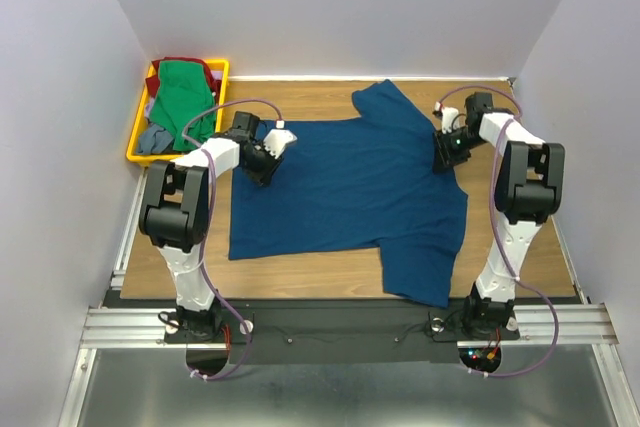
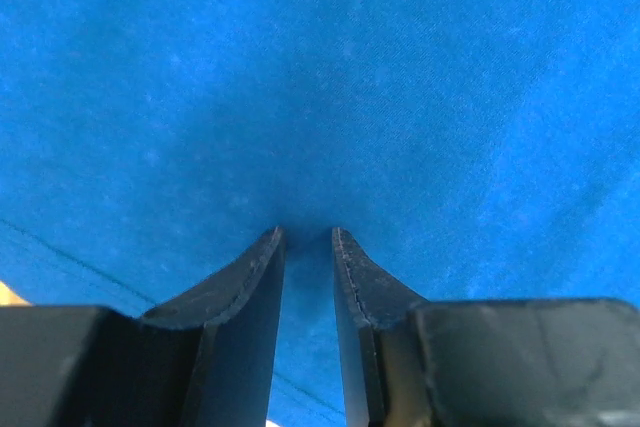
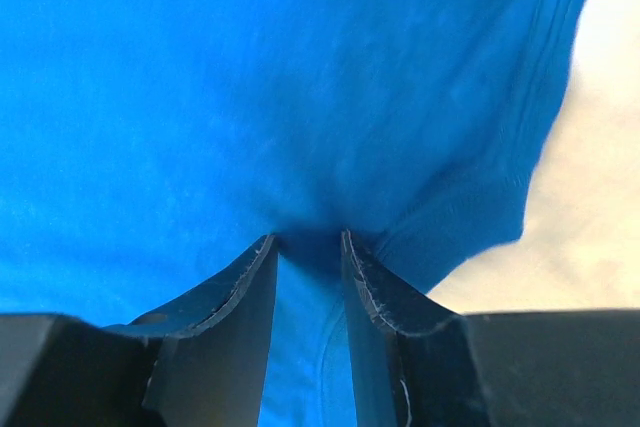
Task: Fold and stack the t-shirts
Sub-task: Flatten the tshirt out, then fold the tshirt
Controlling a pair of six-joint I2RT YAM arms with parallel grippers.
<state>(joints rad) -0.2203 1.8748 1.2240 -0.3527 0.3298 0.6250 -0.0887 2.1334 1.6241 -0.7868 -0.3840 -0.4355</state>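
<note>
A wooden table (image 1: pixel 300 272) is boxed in by plain pale walls: a back wall (image 1: pixel 340 7) behind it, a left wall (image 1: pixel 50 97) and a right wall (image 1: pixel 600 57) beside it. An aluminium rail (image 1: pixel 130 325) runs along its near edge, grey sheet metal (image 1: pixel 350 397) beyond that; soft, even light

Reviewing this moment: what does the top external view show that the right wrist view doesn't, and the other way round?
Only top external: the whole blue t-shirt spread flat on the table, the left gripper down on it near its left edge, and the yellow tray holding a green shirt at far left.
Only right wrist: cloth pinched into a narrow fold between the fingers, close to the shirt's ribbed edge.
Both: the right gripper gripping the blue t-shirt.
</note>
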